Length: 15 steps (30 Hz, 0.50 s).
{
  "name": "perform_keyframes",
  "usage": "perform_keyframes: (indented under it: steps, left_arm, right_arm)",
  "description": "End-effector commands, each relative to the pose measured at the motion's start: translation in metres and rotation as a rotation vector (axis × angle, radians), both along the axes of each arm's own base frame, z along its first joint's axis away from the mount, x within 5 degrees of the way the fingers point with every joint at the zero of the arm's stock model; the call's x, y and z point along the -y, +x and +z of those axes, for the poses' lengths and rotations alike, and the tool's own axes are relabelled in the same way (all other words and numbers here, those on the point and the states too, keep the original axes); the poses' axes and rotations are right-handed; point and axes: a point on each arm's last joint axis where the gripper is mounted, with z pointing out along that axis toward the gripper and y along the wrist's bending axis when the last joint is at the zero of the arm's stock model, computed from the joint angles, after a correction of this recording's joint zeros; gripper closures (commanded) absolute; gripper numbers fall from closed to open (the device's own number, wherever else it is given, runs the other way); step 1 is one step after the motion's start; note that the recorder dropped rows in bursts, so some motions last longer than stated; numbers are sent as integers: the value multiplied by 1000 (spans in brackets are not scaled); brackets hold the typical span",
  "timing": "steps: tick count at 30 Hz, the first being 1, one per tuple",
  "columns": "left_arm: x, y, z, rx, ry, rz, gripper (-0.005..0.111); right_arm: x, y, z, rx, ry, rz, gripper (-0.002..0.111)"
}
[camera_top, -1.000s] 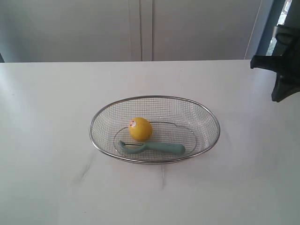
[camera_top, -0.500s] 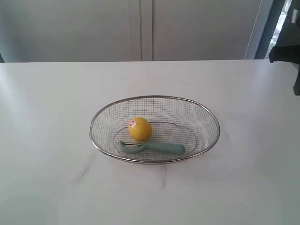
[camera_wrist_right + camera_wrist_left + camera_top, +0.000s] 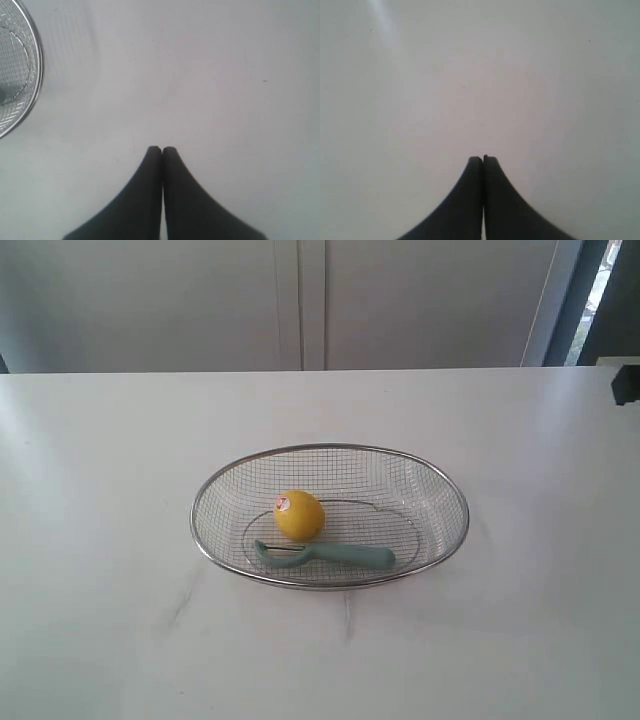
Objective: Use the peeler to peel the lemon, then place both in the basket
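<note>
While the round yellow lemon (image 3: pixel 300 516) and teal-handled peeler (image 3: pixel 345 557) lie in the silver wire-mesh basket (image 3: pixel 330 447), your right claw (image 3: pixel 162 148) sits nearer than the left claw (image 3: pixel 483 158); both are pressed together.

A plain, bare indoor room, its exact kind unclear: white worktop (image 3: pixel 100 640), flat pale wall panels (image 3: pixel 150 300), a window strip (image 3: pixel 605 270) at one corner. The basket (image 3: pixel 330 446), lemon and peeler suggest a kitchen.

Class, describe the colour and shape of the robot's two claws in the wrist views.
Left claw and right claw look alike: matte black, each with two straight fingers tapering to narrow blunt tips. No cables or markings show.
</note>
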Motion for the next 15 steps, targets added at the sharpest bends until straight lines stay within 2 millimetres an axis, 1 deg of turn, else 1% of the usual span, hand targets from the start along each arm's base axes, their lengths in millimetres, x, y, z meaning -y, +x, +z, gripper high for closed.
perform_keyframes:
  steps: [1,8,15]
  left_arm:
    - [0,0,-2,1,-3,3,107]
    - [0,0,-2,1,-3,3,107]
    - [0,0,-2,1,-3,3,107]
  right_arm:
    - [0,-25,7,43,-15,12,108]
    - [-2,-59,23,194,-25,8,108]
    - [-4,-103,47,429,-54,26,108]
